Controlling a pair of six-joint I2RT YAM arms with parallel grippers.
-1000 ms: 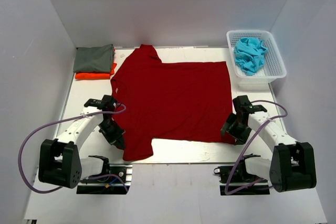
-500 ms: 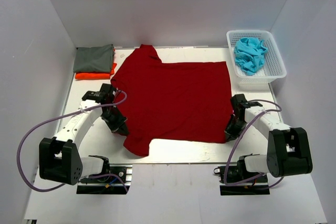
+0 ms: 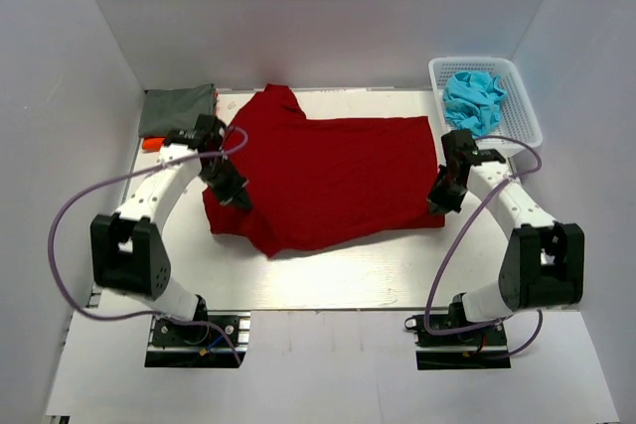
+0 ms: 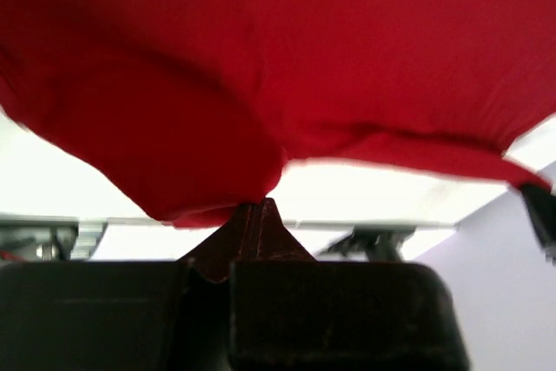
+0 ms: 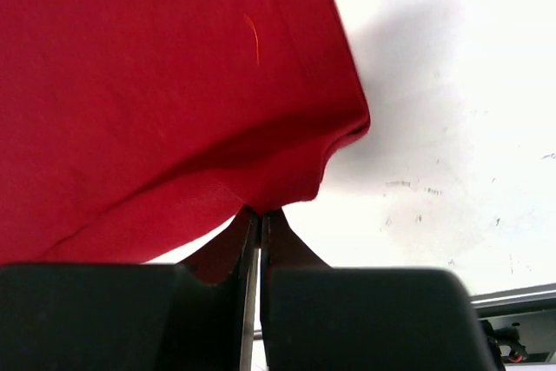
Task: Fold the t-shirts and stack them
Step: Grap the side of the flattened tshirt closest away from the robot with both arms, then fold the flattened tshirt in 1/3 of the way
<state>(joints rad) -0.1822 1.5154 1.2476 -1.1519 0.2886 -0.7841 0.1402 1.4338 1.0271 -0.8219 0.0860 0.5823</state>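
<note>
A dark red t-shirt (image 3: 328, 171) lies spread across the middle of the table, its near edge lifted and drawn toward the back. My left gripper (image 3: 237, 198) is shut on the shirt's near left part; in the left wrist view the red cloth (image 4: 217, 110) hangs from the closed fingertips (image 4: 252, 215). My right gripper (image 3: 439, 201) is shut on the near right corner, and the right wrist view shows the red hem (image 5: 287, 180) pinched between its fingertips (image 5: 261, 219). A folded grey-green t-shirt (image 3: 177, 109) lies on an orange one (image 3: 151, 143) at the back left. Turquoise t-shirts (image 3: 473, 98) sit bunched in the basket.
The white lattice basket (image 3: 527, 131) stands at the back right, close behind the right arm. White walls enclose the table on three sides. Purple cables loop from both arms, and the bare table front (image 3: 397, 275) shows below the shirt.
The right gripper closed on the shirt's near right corner. Both grippers moved toward the back, carrying the shirt's near edge up and over the rest of the cloth.
</note>
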